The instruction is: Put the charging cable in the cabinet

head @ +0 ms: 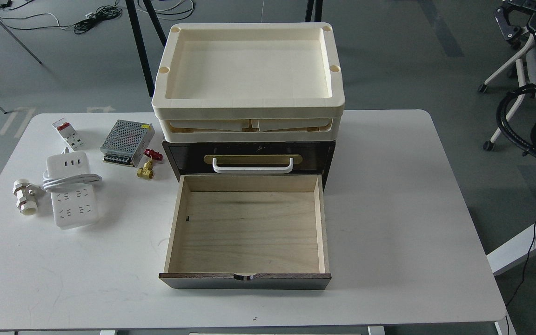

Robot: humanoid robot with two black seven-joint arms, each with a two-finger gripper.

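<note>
The charging cable (71,191) is a white power strip with a thick white cord wrapped across it. It lies flat on the left side of the table. The cabinet (249,152) is dark brown with a white handle and stands at the table's middle. Its lower drawer (248,229) is pulled out, pale plywood inside, with nothing in it. My right gripper (515,19) shows at the top right corner, far off the table and partly cut by the frame edge. My left gripper is out of view.
Cream plastic trays (248,104) are stacked on the cabinet. Left of it lie a silver power supply box (126,136), a small breaker (67,132), a brass valve with a red handle (147,167) and a white plastic fitting (24,198). The white table (389,209) bears all of these.
</note>
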